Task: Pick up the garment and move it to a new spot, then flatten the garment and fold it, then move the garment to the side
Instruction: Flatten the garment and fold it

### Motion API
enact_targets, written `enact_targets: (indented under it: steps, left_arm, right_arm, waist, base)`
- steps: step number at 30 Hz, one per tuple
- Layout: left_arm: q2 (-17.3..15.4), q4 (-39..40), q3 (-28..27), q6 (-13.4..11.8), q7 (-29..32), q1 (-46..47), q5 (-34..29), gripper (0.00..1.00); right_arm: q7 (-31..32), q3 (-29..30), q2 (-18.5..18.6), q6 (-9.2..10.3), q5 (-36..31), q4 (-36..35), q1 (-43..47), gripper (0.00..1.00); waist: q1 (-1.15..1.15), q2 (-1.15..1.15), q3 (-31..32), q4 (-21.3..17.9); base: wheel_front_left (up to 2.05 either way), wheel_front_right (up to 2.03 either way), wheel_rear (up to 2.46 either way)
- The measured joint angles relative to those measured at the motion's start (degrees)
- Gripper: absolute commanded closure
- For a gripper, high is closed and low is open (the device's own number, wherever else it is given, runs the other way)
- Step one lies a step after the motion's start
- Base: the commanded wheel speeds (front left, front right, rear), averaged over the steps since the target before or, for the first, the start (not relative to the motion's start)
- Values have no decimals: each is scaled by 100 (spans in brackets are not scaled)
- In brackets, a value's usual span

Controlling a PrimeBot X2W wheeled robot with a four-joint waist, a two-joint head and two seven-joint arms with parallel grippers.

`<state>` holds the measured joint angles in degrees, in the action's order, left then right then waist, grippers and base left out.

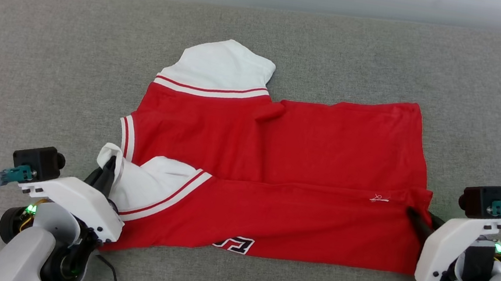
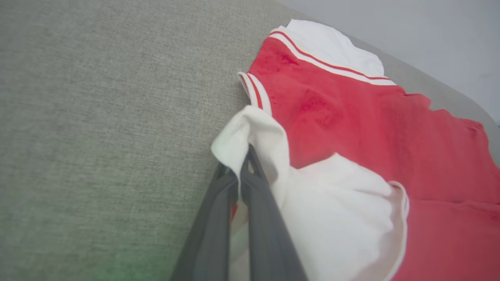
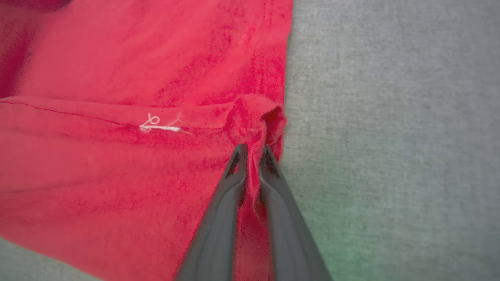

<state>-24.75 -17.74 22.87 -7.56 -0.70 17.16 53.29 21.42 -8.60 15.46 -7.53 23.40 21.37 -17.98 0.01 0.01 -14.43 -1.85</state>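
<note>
red jersey (image 1: 276,164) lies half-folded on grey fabric surface (image 1: 46,58); left fingers (image 2: 216,222) pinch its white sleeve (image 2: 340,203), right fingers (image 3: 220,222) pinch its hem corner (image 3: 254,117).

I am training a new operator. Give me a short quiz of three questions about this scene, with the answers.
1. True or false: the far white sleeve of the shirt is tucked under the red body.
2. Which part does the left gripper pinch? A: collar. B: near white sleeve. C: hem.
3. Fill in: the right gripper has red cloth between its fingertips, close to the small white ___.
Key: 1 false, it lies spread out on the grey surface; 2 B; 3 logo.
</note>
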Motion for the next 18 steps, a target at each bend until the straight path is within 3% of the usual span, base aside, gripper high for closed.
enact_targets:
  steps: [1, 2, 9, 13, 18]
  left_arm:
    - [27, -100, 16, 52, -7, 40, 21, 7]
    - [42, -201, 29, 102, -12, 74, 38, 0]
    - [-73, -400, -64, 265, -131, 102, 91, 0]
    - [-402, -112, -122, 213, 112, 8, 141, 0]
    - [-1043, 403, -143, 47, 955, -146, 250, 0]
  right_arm:
    - [-110, -41, -12, 0, 40, 83, -45, 0]
    - [-255, -98, -19, 0, 79, 126, -73, 0]
    - [-1446, -164, 96, 1, 210, 23, -10, 0]
    - [-1960, -98, 159, 1, 99, -341, 280, 0]
    - [-2218, 92, 108, 1, -167, -964, 634, 0]
  waist:
    - [0, 0, 6, 1]
    - [0, 0, 17, 2]
    - [0, 0, 286, 5]
    - [0, 0, 531, -13]
    - [0, 0, 818, -92]
  base:
    - [0, 0, 0]
    - [0, 0, 0]
    - [0, 0, 0]
    - [0, 0, 0]
    - [0, 0, 0]
